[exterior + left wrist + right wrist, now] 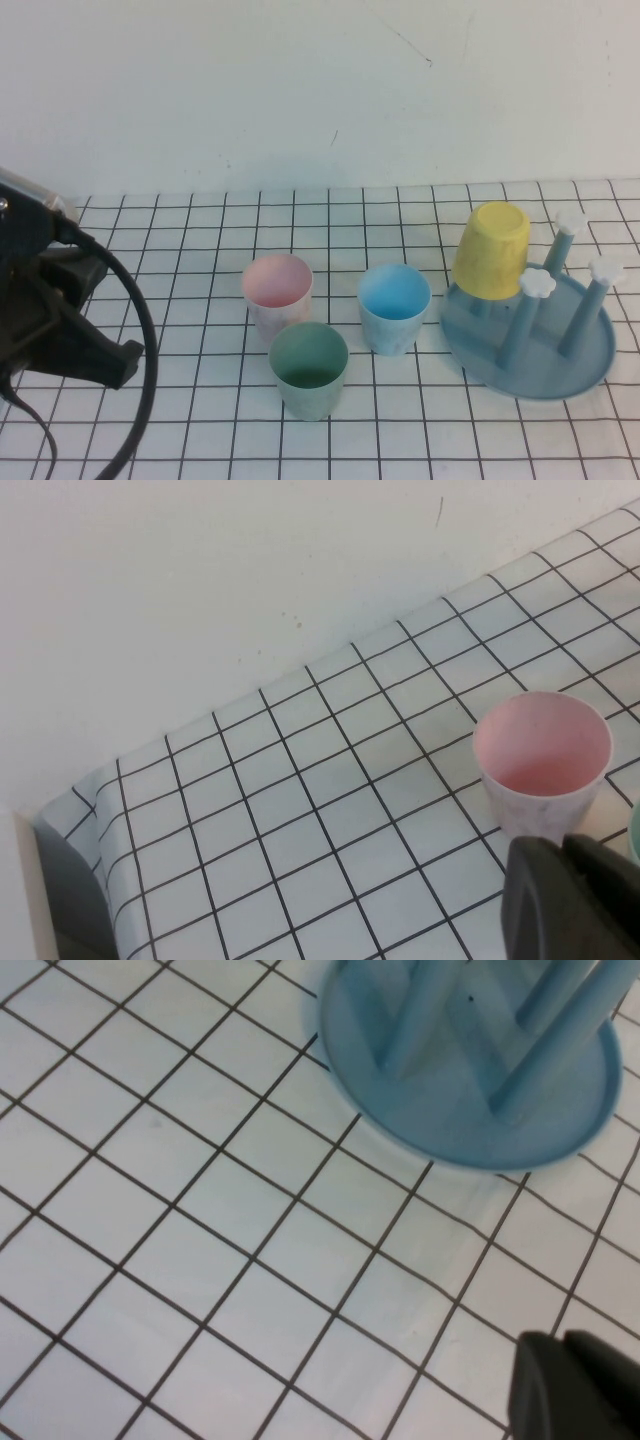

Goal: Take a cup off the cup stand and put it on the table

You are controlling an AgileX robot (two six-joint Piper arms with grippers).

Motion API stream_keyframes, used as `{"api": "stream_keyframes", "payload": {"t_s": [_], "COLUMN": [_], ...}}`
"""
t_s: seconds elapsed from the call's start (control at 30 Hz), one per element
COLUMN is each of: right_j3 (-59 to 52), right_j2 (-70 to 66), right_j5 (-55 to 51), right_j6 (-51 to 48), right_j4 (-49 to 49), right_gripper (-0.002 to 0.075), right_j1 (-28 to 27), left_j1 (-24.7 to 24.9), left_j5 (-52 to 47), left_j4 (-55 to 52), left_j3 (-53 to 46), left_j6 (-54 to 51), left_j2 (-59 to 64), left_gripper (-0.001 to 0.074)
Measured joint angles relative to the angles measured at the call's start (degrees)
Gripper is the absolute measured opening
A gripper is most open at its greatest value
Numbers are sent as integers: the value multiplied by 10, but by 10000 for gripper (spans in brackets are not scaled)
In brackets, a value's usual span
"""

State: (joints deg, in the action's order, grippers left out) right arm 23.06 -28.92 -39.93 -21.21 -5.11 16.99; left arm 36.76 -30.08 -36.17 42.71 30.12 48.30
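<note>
I see the cup (309, 368) upright on the table (180, 250), apart from my left gripper (572, 895), whose fingers look pressed together. My right gripper (575, 1385), also closed, hovers beside the stand (470, 1110), holding nothing.

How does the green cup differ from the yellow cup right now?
The green cup stands upright, mouth up, on the table; the yellow cup hangs upside down, tilted, on a peg of the cup stand. The green cup is nearest the camera, between and in front of the pink cup and blue cup. Both are handleless tumblers. The left pincer sits at the table's left; the right pincer hovers near the stand.
</note>
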Motion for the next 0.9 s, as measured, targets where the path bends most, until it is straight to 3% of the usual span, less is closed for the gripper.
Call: {"api": "stream_keyframes", "payload": {"t_s": [0.33,0.5,0.63,0.9], "right_j3": [0,0,0,0], "right_j2": [0,0,0,0], "right_j5": [-1,-1,-1,-1], "right_j6": [0,1,1,1], "right_j4": [-4,-5,-5,-5], "right_gripper": [0,0,0,0], "right_j1": [0,0,0,0], "left_j1": [0,-12,-70,-234], "left_j5": [1,2,29,221], "left_j4": [-3,58,146,264], "left_j3": [0,0,-29,-222], "left_j6": [64,-43,-131,-177], "left_j2": [-28,-87,-139,-278], "left_gripper": [-2,-2,-2,-3]}}
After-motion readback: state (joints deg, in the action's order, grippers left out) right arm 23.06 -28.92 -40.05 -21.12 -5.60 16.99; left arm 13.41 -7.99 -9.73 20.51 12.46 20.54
